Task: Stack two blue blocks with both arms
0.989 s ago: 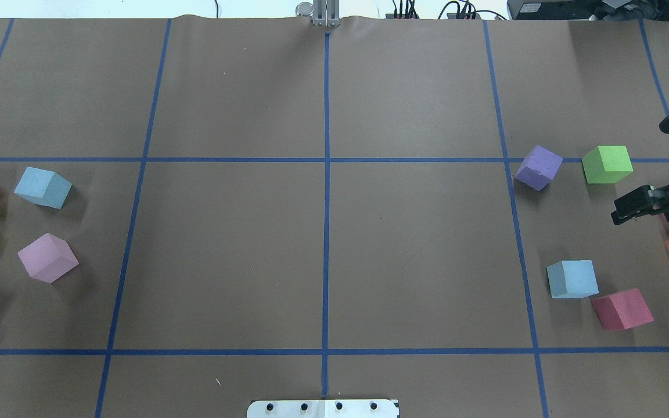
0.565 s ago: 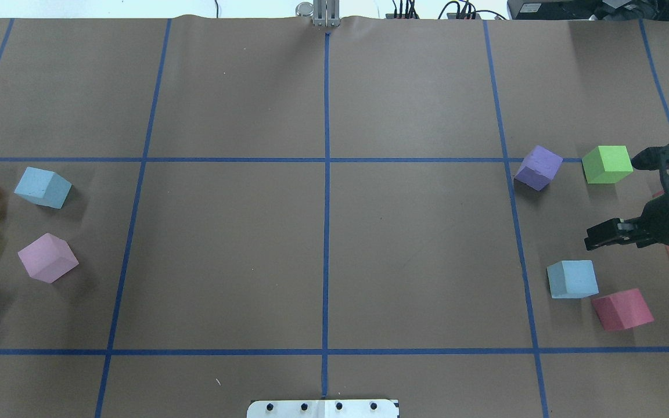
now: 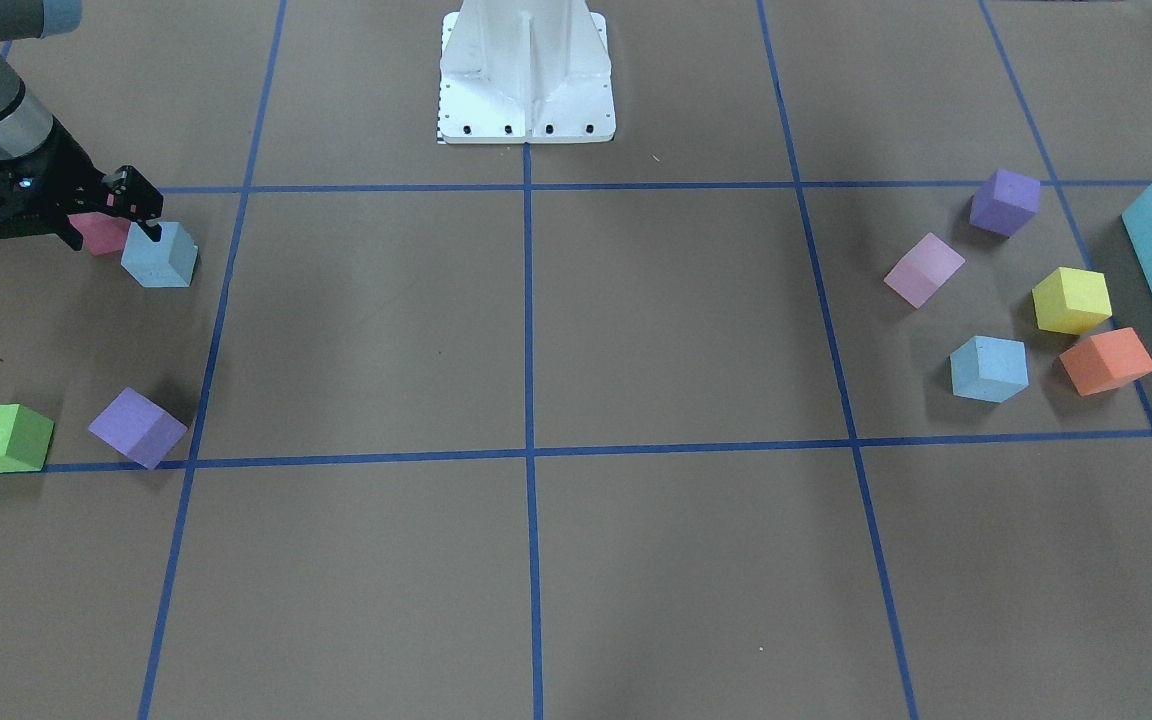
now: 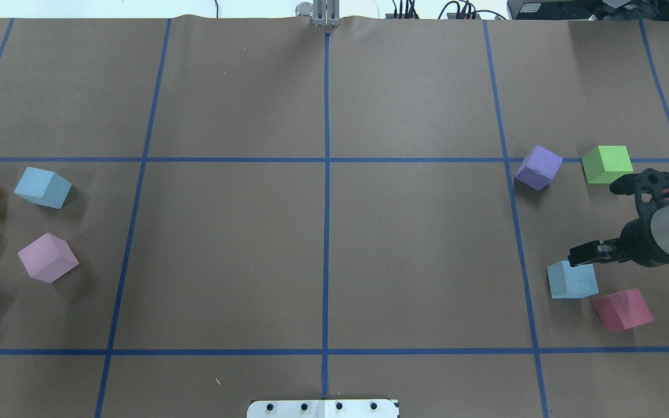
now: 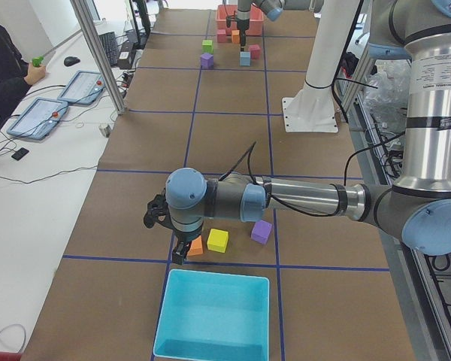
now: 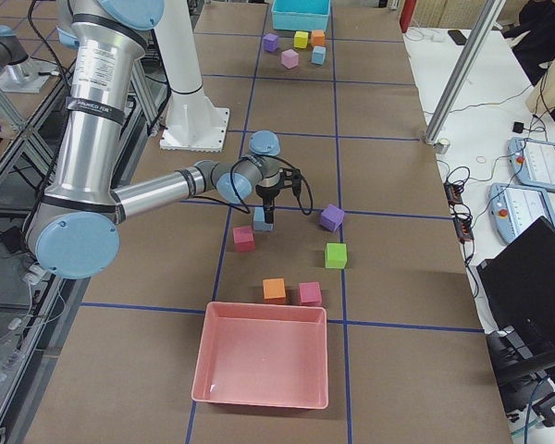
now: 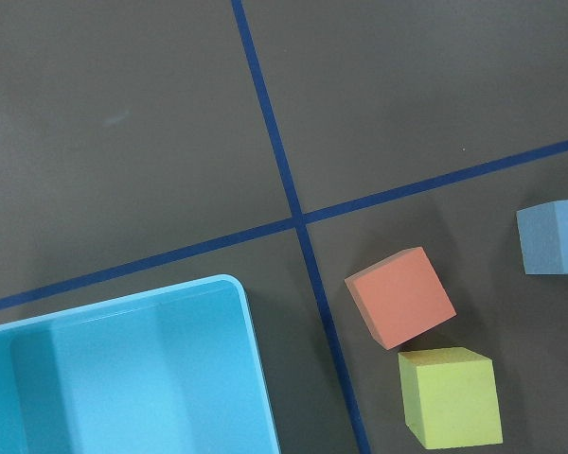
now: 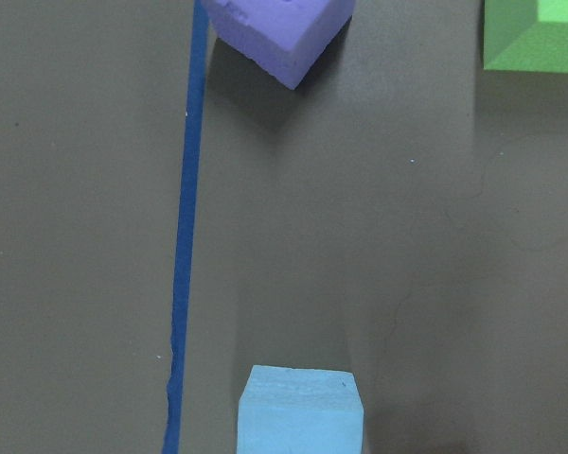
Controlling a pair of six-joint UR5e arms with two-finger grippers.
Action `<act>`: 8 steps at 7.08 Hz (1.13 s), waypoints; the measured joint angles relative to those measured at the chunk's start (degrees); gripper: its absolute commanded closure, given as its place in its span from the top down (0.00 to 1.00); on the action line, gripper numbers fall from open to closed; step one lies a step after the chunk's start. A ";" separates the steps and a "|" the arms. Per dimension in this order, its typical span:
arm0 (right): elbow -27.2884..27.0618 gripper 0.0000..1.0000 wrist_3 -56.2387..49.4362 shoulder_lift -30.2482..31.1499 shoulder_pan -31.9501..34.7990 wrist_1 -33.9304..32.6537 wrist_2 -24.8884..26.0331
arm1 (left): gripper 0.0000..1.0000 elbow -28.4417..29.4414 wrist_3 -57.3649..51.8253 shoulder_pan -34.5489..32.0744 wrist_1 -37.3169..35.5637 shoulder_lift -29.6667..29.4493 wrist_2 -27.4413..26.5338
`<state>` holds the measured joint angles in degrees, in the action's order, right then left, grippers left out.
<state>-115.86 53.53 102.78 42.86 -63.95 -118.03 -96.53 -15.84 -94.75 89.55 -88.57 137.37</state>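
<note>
One light blue block (image 4: 571, 280) lies on the right side of the table, also in the front view (image 3: 161, 258) and at the bottom of the right wrist view (image 8: 301, 416). My right gripper (image 4: 587, 253) hangs just above its far edge, open and empty; it also shows in the front view (image 3: 116, 225). The other blue block (image 4: 41, 187) lies at the far left, also in the left wrist view (image 7: 554, 236). My left gripper (image 5: 179, 254) shows only in the exterior left view, high over an orange cube (image 5: 196, 245). I cannot tell whether it is open.
A dark pink cube (image 4: 622, 309) lies next to the right blue block, with purple (image 4: 538, 167) and green (image 4: 606, 164) cubes beyond. Orange (image 7: 400, 296) and yellow (image 7: 450, 395) cubes and a turquoise bin (image 7: 241, 312) lie by the left blue block. A lilac cube (image 4: 48, 257) is nearby.
My right gripper has moved left and toward the robot's side, from the table's right edge to just above the right blue block. No block has moved.
</note>
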 measured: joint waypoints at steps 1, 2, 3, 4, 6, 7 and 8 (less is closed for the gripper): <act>0.63 1.00 0.19 -0.05 -0.40 0.81 0.09 | 0.98 0.00 -0.06 0.00 0.07 0.11 0.00; 0.92 1.00 0.56 -0.18 -0.99 1.12 0.37 | 0.98 0.00 -0.11 0.00 0.14 0.21 0.00; 1.07 1.00 1.04 -0.32 -1.71 1.23 0.97 | 0.98 0.01 -0.16 0.00 0.16 0.30 0.00; 1.26 1.00 1.52 -0.41 -2.38 1.26 1.70 | 0.98 0.03 -0.21 0.00 0.18 0.37 0.00; 1.98 1.00 1.98 -0.52 -3.84 1.30 3.46 | 0.98 0.06 -0.26 0.00 0.18 0.44 0.00; 2.34 1.00 2.24 -0.57 -4.46 1.34 4.04 | 0.98 0.09 -0.30 0.00 0.20 0.47 0.00; 2.61 1.00 2.65 -0.61 -5.12 1.36 4.57 | 0.98 0.10 -0.32 0.00 0.22 0.49 -0.02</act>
<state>-113.26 56.18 102.17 37.74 -62.59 -113.45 -96.43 -16.16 -94.75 89.77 -88.08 137.35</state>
